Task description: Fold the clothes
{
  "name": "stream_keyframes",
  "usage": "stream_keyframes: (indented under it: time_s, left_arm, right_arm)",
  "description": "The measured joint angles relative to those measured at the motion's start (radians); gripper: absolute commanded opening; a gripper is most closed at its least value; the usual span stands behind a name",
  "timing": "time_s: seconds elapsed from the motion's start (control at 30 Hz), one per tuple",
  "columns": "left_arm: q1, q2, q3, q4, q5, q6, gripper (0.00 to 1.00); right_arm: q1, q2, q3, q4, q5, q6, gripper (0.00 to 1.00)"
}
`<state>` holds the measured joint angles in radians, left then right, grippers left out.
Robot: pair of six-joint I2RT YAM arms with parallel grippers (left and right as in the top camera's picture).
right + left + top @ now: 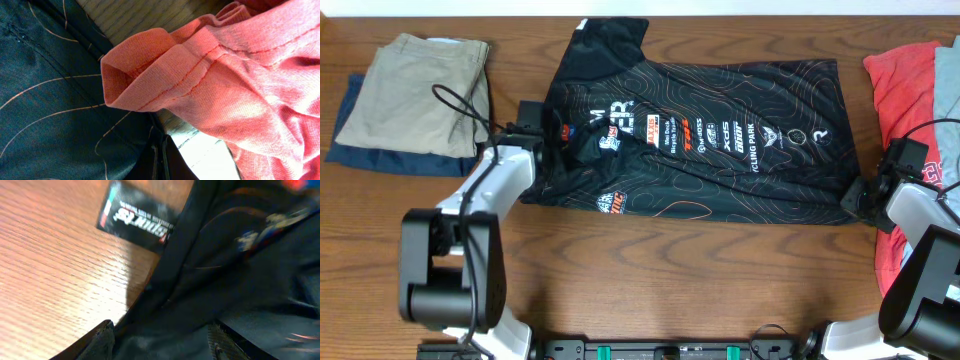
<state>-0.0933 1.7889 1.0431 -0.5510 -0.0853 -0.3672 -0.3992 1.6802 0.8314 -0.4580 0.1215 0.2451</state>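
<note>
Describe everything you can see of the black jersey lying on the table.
The black jersey is a short-sleeved sports top of thin, smooth-looking fabric, marked with fine orange-red contour lines and rows of small white, red and orange logos. It lies spread across the wooden table, neck end leftward, mostly flat but bunched near the left. The left gripper, fingers apart, straddles its left edge; the shut right gripper sits at its lower right corner.
</note>
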Motion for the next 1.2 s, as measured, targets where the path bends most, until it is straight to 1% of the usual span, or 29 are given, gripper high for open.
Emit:
stream_keyframes:
  time_s: [0.03, 0.13, 0.27, 0.3, 0.47, 0.73, 0.93, 0.97, 1.0, 1.03, 1.07, 1.1, 1.13, 1.17, 1.2]
  left_arm:
    - [0.0, 0.013, 0.0, -0.002, 0.0, 0.0, 0.55]
    - [0.0, 0.033, 0.002, -0.016, -0.001, -0.002, 0.36]
    - [0.0, 0.037, 0.003, -0.072, -0.001, -0.006, 0.09]
    - [0.0, 0.037, 0.004, -0.092, -0.003, -0.004, 0.06]
    - [0.0, 0.042, 0.005, -0.218, -0.01, -0.003, 0.06]
    - [0.0, 0.061, 0.002, -0.393, -0.012, -0.014, 0.06]
    - [0.0, 0.044, -0.003, -0.411, -0.012, -0.03, 0.06]
    - [0.0, 0.022, -0.006, -0.407, -0.011, -0.03, 0.08]
    - [0.0, 0.0, -0.006, -0.4, -0.011, -0.029, 0.29]
    - [0.0, -0.035, -0.007, -0.386, -0.012, -0.026, 0.49]
    - [0.0, -0.073, -0.007, -0.367, -0.012, -0.03, 0.71]
    - [0.0, -0.12, -0.007, -0.346, -0.011, -0.03, 0.74]
    - [0.0, -0.154, -0.007, -0.328, -0.012, -0.03, 0.75]
    - [0.0, -0.196, -0.007, -0.303, -0.011, -0.035, 0.77]
    - [0.0, -0.229, -0.007, -0.278, -0.012, -0.033, 0.79]
  right_arm:
    - [0.0, 0.0, 0.0, 0.0, 0.0, 0.0, 0.03]
    - [-0.001, 0.0, 0.0, 0.0, -0.001, 0.0, 0.03]
    - [-0.001, 0.0, 0.0, -0.003, -0.001, 0.0, 0.03]
    - [-0.001, 0.0, 0.0, -0.008, -0.002, 0.0, 0.01]
    - [-0.001, -0.002, 0.011, -0.079, -0.003, 0.002, 0.01]
    - [-0.003, -0.009, 0.016, -0.236, 0.056, 0.061, 0.01]
    - [-0.016, -0.015, 0.011, -0.304, 0.072, 0.081, 0.01]
    - [-0.024, -0.022, 0.006, -0.309, 0.066, 0.082, 0.01]
    - [-0.029, -0.029, 0.002, -0.312, 0.062, 0.084, 0.01]
    - [-0.032, -0.037, -0.004, -0.316, 0.055, 0.085, 0.03]
    - [-0.034, -0.049, -0.01, -0.32, 0.043, 0.085, 0.09]
    - [-0.036, -0.069, -0.015, -0.324, 0.023, 0.087, 0.27]
    - [-0.036, -0.084, -0.016, -0.325, 0.014, 0.091, 0.52]
    - [-0.036, -0.116, -0.016, -0.322, -0.009, 0.089, 0.72]
    - [-0.036, -0.152, -0.015, -0.317, -0.029, 0.089, 0.79]
